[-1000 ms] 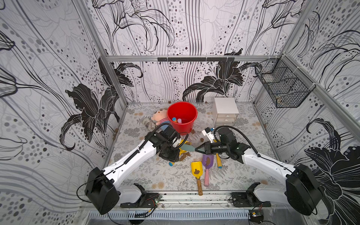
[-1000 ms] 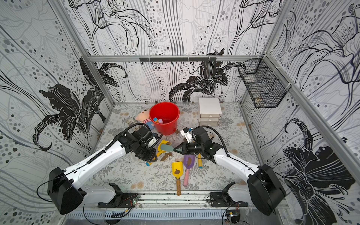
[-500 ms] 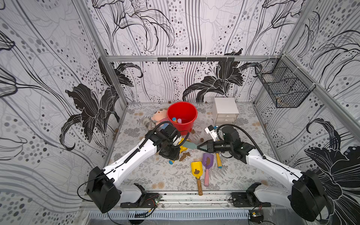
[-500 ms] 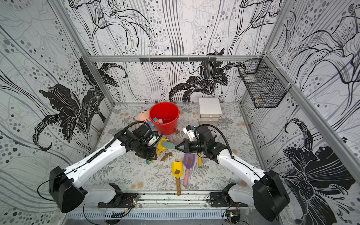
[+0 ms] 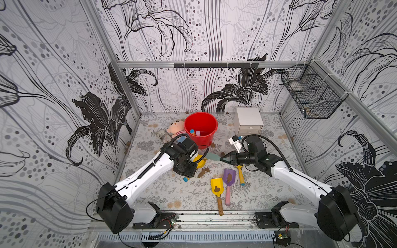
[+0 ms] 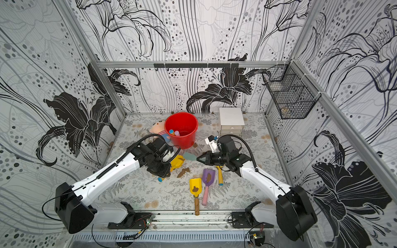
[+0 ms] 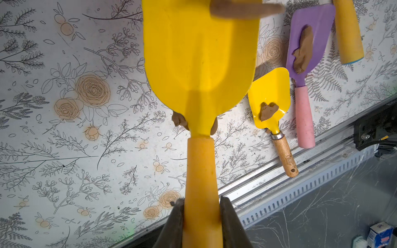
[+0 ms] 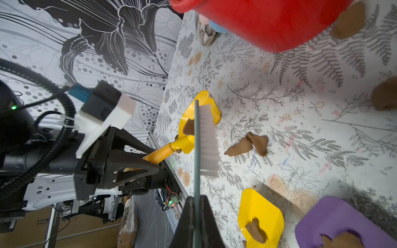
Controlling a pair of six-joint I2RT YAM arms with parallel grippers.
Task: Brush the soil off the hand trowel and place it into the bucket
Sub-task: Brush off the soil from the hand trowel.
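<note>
Take the red bucket [image 5: 204, 142] as your mark. It stands upright toward the back of the worktop [image 5: 182, 197], with two handle ends showing inside it, one blue-tipped and one pink.

Your left end effector [image 7: 201, 202] is pinching the orange handle of the yellow trowel [image 7: 199, 53], its fingers pressed against both sides near the handle's end. The trowel is outside the bucket, just in front of it on the side toward the arm bases. Its blade points away from the wrist. A clump of soil [image 8: 189, 127] sits on the blade, small bits show behind the blade's neck in the left wrist view, and more soil lies loose on the worktop just in front of the trowel.

Your right end effector [image 8: 196, 200] is clamped on the thin green handle of the brush [image 8: 207, 139]. The brush is turned edge-on to that wrist camera, with its white bristles facing to one side. The brush head lies alongside the trowel blade, also just in front of the bucket. You cannot tell from these views whether the bristles touch the blade.

Farther in front of the bucket, a small yellow trowel [image 5: 217, 186] with a wooden handle and a purple trowel [image 5: 228, 175] with a pink handle lie side by side. Each has a brown lump on its blade.

A doll [image 5: 176, 128] lies right beside the bucket on the left arm's side. A white drawer box [image 5: 249, 120] stands near the bucket on the right arm's side, not touching it.
</note>
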